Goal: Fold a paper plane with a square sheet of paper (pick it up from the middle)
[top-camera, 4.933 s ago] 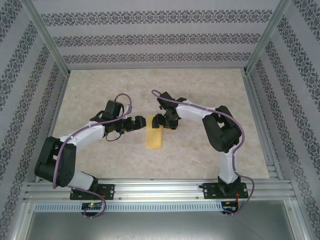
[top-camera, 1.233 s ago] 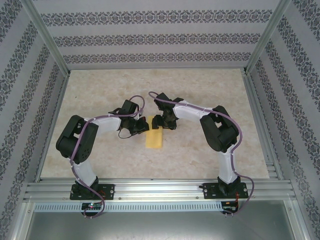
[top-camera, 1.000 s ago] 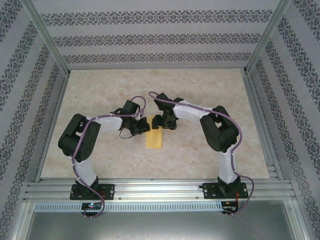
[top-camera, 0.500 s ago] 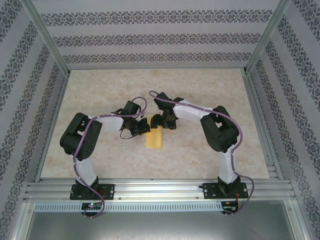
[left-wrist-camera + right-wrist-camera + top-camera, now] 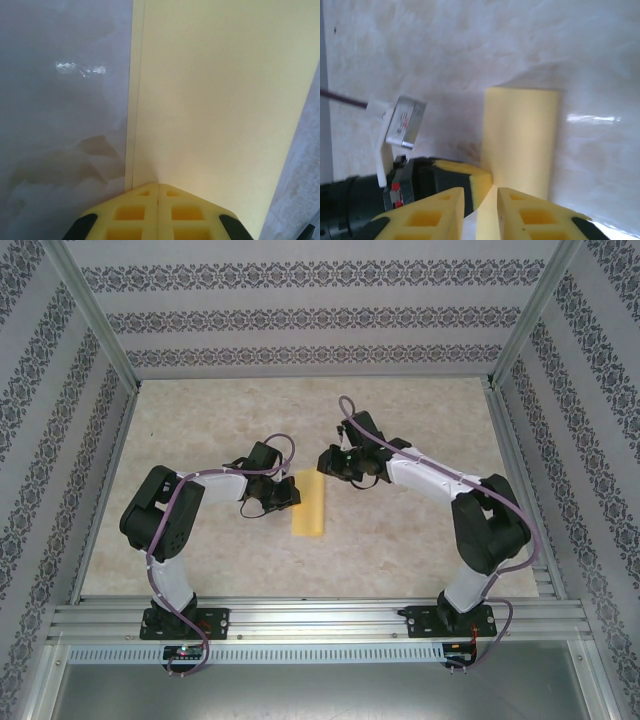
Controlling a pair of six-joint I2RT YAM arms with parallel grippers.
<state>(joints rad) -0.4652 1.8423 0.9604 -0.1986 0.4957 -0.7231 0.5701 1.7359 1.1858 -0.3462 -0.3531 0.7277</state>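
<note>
The square sheet of paper lies on the table folded into a narrow upright yellow strip. My left gripper is shut, its tips resting on the strip's left edge near the far end. In the left wrist view the closed left gripper touches the paper, where a layered edge runs along the left. My right gripper hovers off the strip's far right corner, apart from it. In the right wrist view the right gripper stands open by a narrow gap, nothing in it, above the paper and the left gripper.
The marbled tabletop is boxed in by patterned walls and aluminium posts. A metal rail runs along the near edge by the arm bases. The left arm's camera block sits close to my right fingers.
The right arm has pulled off the strip's far end, up, its elbow swinging right and its jaws narrowing. The left gripper has come down onto the paper.
</note>
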